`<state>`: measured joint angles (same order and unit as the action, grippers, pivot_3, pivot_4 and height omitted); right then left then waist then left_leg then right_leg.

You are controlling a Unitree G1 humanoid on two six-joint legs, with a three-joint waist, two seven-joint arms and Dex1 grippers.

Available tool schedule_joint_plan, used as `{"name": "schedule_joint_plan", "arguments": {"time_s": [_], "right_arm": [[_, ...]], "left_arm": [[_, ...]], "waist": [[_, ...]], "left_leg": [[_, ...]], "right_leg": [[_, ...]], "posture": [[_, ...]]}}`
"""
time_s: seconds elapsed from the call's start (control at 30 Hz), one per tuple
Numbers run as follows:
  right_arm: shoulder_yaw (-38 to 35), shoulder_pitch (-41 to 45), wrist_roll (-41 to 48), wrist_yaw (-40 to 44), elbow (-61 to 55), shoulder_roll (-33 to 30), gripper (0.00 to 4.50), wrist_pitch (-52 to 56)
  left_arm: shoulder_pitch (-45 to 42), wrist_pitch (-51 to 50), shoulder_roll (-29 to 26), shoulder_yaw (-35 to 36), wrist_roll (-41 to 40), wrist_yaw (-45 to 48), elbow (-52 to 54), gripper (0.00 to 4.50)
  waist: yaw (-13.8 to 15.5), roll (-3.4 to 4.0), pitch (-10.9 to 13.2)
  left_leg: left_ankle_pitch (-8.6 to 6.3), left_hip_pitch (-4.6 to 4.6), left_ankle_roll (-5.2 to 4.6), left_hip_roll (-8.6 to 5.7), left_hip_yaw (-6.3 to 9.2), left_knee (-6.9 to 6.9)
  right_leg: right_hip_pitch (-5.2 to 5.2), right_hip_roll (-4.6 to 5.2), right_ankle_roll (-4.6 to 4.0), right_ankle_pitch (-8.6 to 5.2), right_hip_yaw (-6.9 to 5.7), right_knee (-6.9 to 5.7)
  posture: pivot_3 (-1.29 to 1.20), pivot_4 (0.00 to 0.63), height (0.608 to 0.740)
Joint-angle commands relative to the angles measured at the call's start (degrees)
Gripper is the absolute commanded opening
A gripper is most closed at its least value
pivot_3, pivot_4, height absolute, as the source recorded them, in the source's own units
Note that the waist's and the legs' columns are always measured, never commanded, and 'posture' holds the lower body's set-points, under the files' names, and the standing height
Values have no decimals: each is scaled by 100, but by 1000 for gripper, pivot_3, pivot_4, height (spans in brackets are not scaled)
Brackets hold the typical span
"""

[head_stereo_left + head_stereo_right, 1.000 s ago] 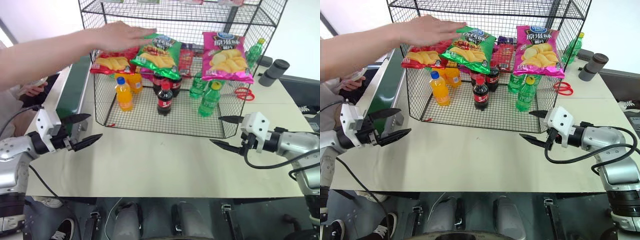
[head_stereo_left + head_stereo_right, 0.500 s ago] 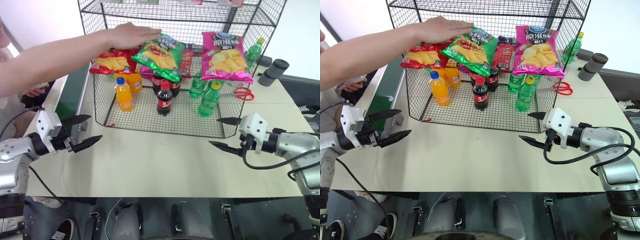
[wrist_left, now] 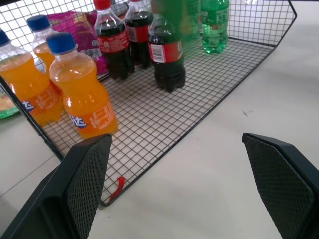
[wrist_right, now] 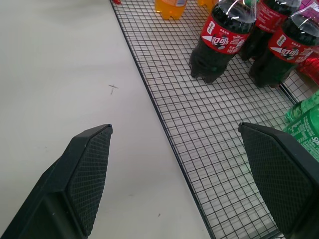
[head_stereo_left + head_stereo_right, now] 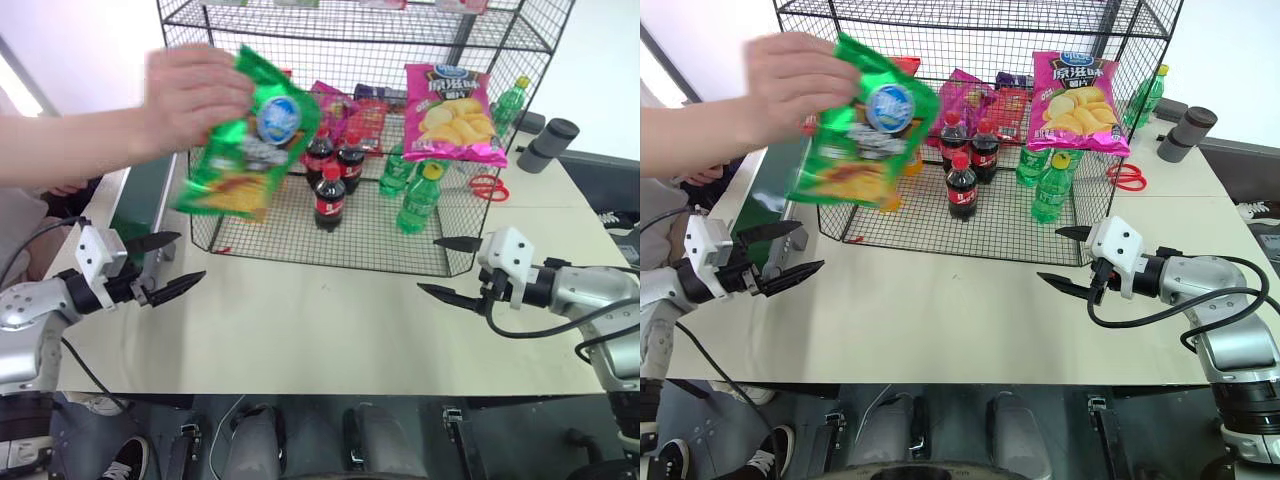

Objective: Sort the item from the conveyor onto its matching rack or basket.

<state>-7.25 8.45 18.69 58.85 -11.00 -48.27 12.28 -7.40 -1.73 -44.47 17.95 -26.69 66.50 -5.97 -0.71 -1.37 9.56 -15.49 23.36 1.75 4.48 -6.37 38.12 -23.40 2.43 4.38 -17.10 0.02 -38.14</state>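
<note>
Now the person's hand (image 5: 190, 95) has lifted the green crisp bag (image 5: 250, 135) off the rack (image 5: 330, 40); half a second earlier it lay on the mesh tier beside the red bag. Held in the air in front of the left part of the rack, it looks bound for the belt, so sorting has not yet begun. On the rack's tier a pink crisp bag (image 5: 452, 112) hangs at right; below stand cola bottles (image 5: 330, 197), green bottles (image 5: 419, 198) and orange bottles (image 3: 82, 97). Left gripper (image 5: 168, 265) and right gripper (image 5: 446, 267) wait near, over the worktop (image 5: 330, 320), jaws spread and empty
</note>
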Motion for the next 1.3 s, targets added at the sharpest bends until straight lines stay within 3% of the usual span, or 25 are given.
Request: {"name": "schedule_joint_plan", "arguments": {"time_s": [0.03,1.3], "right_arm": [[3,120,27,18,-103,-3,4232,-60],[228,362,-28,13,-33,107,4232,-127]], "left_arm": [[27,93,-25,35,-8,-20,210,4500],[173,-336,-20,24,-174,-156,432,4500]], "waist": [[-3,0,0],[0,0,0]], "left_leg": [[0,0,0,0,0,0],[0,0,0,0,1,2]], "right_leg": [[0,0,0,0,0,0],[0,0,0,0,0,-3]], "posture": [[0,150,740],[0,150,740]]}}
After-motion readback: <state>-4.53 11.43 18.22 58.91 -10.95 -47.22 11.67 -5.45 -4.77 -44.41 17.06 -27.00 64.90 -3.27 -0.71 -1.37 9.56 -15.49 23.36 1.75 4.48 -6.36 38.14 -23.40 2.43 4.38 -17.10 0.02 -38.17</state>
